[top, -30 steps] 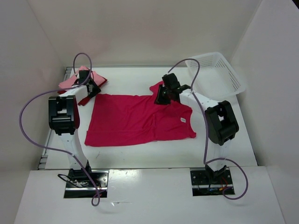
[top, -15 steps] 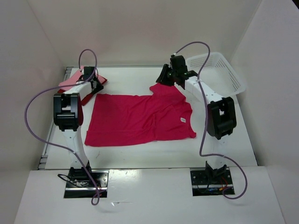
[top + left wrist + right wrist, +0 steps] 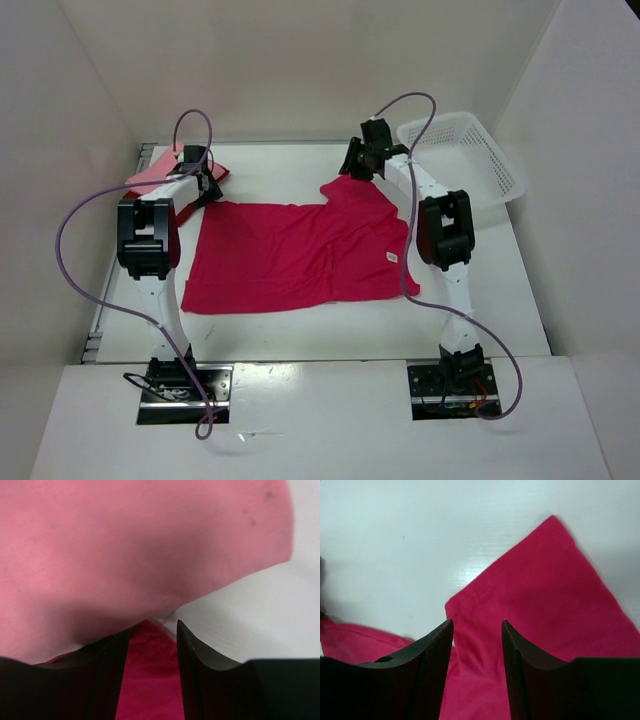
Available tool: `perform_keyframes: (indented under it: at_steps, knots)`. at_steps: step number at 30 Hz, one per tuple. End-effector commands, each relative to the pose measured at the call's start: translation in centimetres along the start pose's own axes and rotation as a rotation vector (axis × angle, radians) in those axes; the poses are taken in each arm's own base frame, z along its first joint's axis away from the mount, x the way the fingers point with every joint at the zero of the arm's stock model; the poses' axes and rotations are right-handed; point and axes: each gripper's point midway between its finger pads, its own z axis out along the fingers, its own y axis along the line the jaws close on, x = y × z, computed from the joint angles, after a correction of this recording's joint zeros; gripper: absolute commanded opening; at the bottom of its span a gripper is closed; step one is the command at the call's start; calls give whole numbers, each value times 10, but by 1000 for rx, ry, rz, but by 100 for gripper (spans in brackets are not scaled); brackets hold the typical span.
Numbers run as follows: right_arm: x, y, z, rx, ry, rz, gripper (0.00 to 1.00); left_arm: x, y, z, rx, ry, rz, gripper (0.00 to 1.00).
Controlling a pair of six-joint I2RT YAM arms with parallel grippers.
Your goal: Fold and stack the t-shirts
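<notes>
Reaching further toward the back of the table (image 3: 280, 165) than a second ago, the right gripper (image 3: 358, 160) is now hanging over the far sleeve (image 3: 535, 590) of the crimson shirt (image 3: 290, 255), close to the basket (image 3: 470, 150). Its arm is stretching out almost straight. The left gripper (image 3: 197, 172) is also sitting a little further back, at the edge of the small pile in the far left corner.

The crimson shirt is lying spread across the middle of the table, front down. The pink shirt (image 3: 150, 175) and the dark red shirt (image 3: 217, 172) are lying bunched together, well apart from the basket.

Seen from its wrist, the right gripper (image 3: 477, 622) is standing with fingers spread, the sleeve lying flat beneath them and nothing pinched. The left gripper (image 3: 152, 627) is showing a narrow gap with red cloth in it, under the pink shirt (image 3: 125, 545); whether it is pinching that cloth I cannot tell.

The step looks like flattening the shirt before the first fold. To do it well, the right gripper should be rising straight up so the sleeve is not dragged or rumpled, and the next grip should be taking the sleeve hem only, not the layer beneath.
</notes>
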Motion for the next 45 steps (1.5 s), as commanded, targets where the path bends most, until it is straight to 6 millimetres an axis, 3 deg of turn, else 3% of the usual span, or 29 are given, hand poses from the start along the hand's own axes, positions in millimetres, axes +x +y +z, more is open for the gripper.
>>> perform_keyframes:
  at_steps: [1,2,6,7,11,14,17,18,23,24,28,29,39,45]
  knots:
    - [-27,6,1,3,-57,-21,49,-14,11,-11,-52,-27,48,50]
    - [-25,-8,11,37,-49,-13,49,-13,12,-9,-56,-19,50,50]
    - [-31,-15,23,77,-70,-12,49,-1,18,2,-88,22,71,50]
    - [-39,-9,20,64,-90,-13,49,-1,18,2,-89,22,71,50]
    - [-35,-11,26,63,-75,-13,49,1,18,5,-79,16,68,50]
    - [-44,-11,25,77,-102,-22,51,-5,10,0,-43,-5,51,45]
    - [-48,-28,32,136,-111,-13,51,-6,5,1,-17,-5,40,35]
    - [-62,-35,28,167,-155,-6,51,-9,4,-3,-13,-12,38,32]
    - [-57,-62,44,258,-137,-25,51,-10,-3,-11,27,-16,16,16]
    - [-64,-61,43,262,-157,-35,51,-11,-5,-13,40,-21,14,15]
    - [-56,-77,58,295,-135,-39,51,-19,-11,-26,83,-52,7,14]
    - [-65,-70,54,272,-153,-38,51,-25,-15,-30,101,-66,4,12]
    - [-35,-68,82,199,-59,-27,49,-23,-21,-38,143,-63,-7,10]
    - [-31,-64,86,170,-41,-6,32,-24,-23,-44,164,-63,-7,7]
